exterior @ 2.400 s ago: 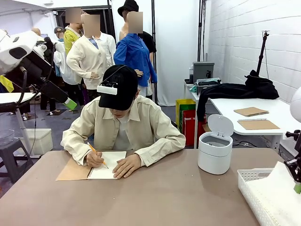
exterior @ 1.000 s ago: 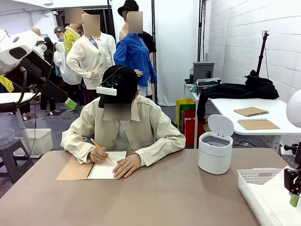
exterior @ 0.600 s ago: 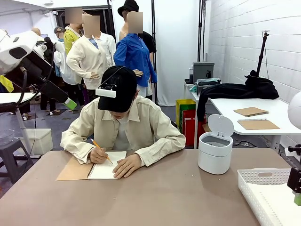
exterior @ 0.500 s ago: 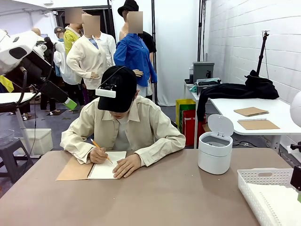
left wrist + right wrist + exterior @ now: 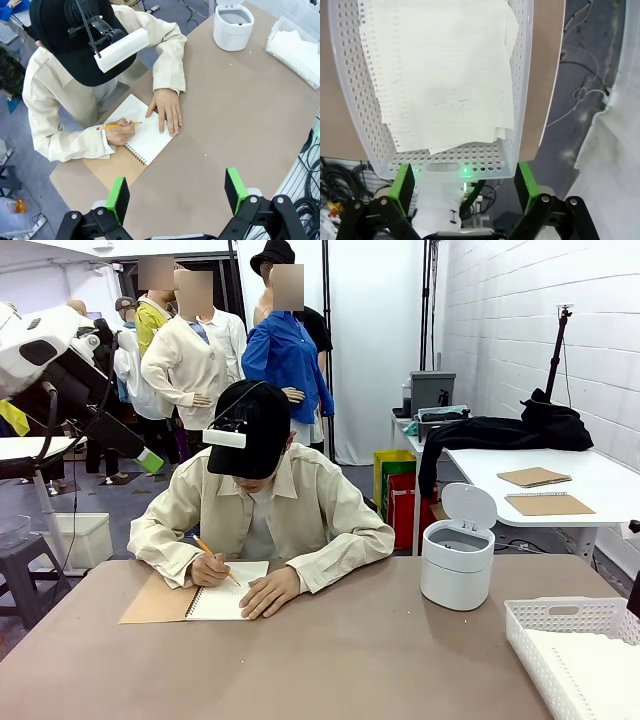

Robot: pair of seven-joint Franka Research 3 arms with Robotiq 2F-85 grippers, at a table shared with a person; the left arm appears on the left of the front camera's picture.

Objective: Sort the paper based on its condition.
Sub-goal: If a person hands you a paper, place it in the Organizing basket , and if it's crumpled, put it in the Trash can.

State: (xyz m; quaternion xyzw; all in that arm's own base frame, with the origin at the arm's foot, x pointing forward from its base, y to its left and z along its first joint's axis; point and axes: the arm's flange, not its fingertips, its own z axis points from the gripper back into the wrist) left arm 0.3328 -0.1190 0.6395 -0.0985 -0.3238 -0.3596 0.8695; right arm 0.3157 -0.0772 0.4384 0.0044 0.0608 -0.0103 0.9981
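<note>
Hovering over the tray (image 5: 355, 100) of paper (image 5: 440, 75), right gripper (image 5: 462, 185) is pointing down, fingers apart, empty; left gripper (image 5: 177, 192) likewise apart.

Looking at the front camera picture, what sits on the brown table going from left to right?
Open notebook the person is writing in → white bin with flip lid → white plastic tray holding paper.

I can read no words, labels, brand names or numbers anywhere. The top sheet of paper (image 5: 445, 85) in the white tray (image 5: 350, 90) below my hand carries faint ruled lines and a few pencil squiggles, but they spell nothing I can make out.
</note>
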